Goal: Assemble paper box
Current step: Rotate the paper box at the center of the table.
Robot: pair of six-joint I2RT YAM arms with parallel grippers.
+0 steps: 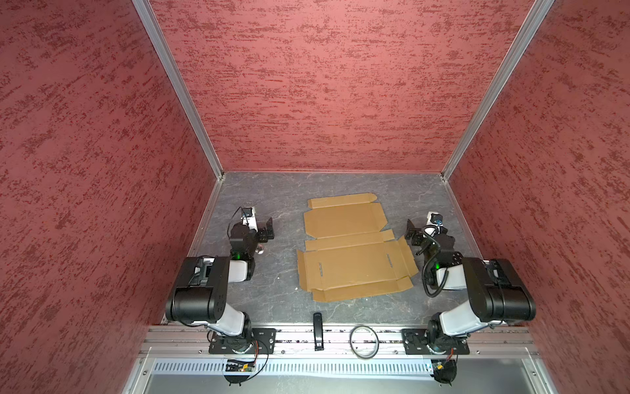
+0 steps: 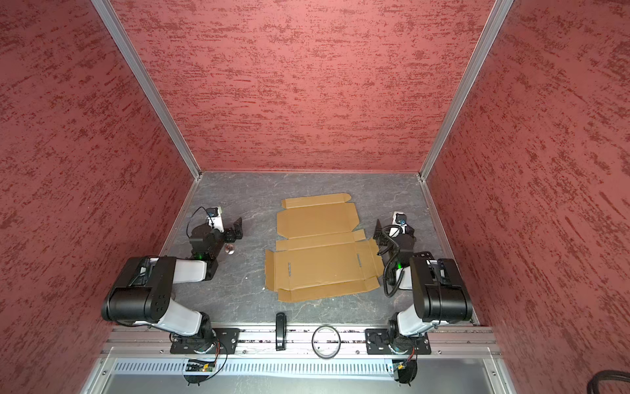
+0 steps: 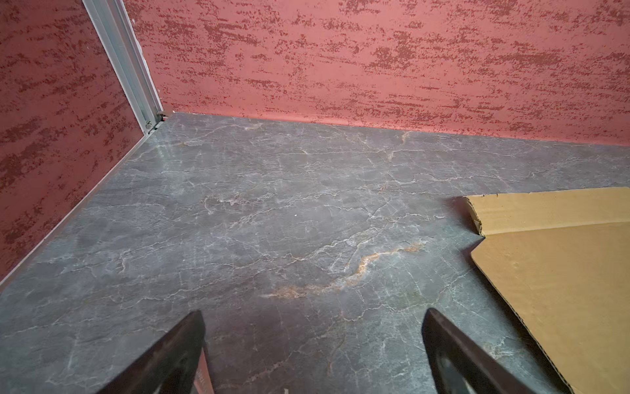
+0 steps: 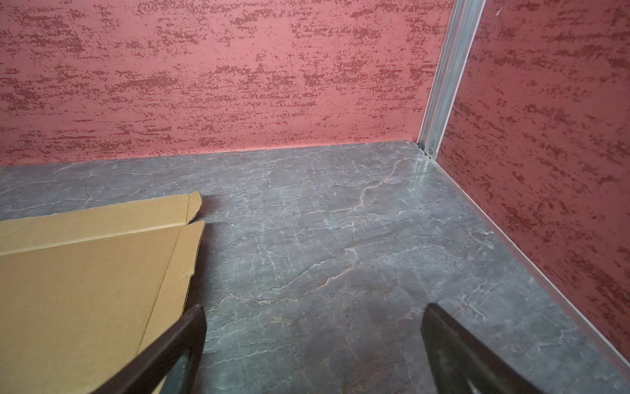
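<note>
The paper box [image 1: 354,249] [image 2: 324,249] lies unfolded, a flat tan die-cut cardboard sheet with flaps and slots, in the middle of the grey marbled table in both top views. My left gripper [image 1: 267,229] [image 2: 237,228] rests to its left, open and apart from it. My right gripper [image 1: 410,232] [image 2: 377,232] is open just off the sheet's right flaps. In the left wrist view the open gripper [image 3: 313,320] hangs over bare table, with the sheet's corner [image 3: 559,259] to one side. In the right wrist view the open gripper [image 4: 313,317] has the sheet's edge [image 4: 95,273] beside one finger [image 4: 184,334].
Red textured walls [image 1: 324,85] with aluminium corner posts enclose the table on three sides. A black handle-like object [image 1: 317,331] and a ring [image 1: 364,341] lie on the front rail between the arm bases. A small clear object [image 1: 260,250] sits by the left arm.
</note>
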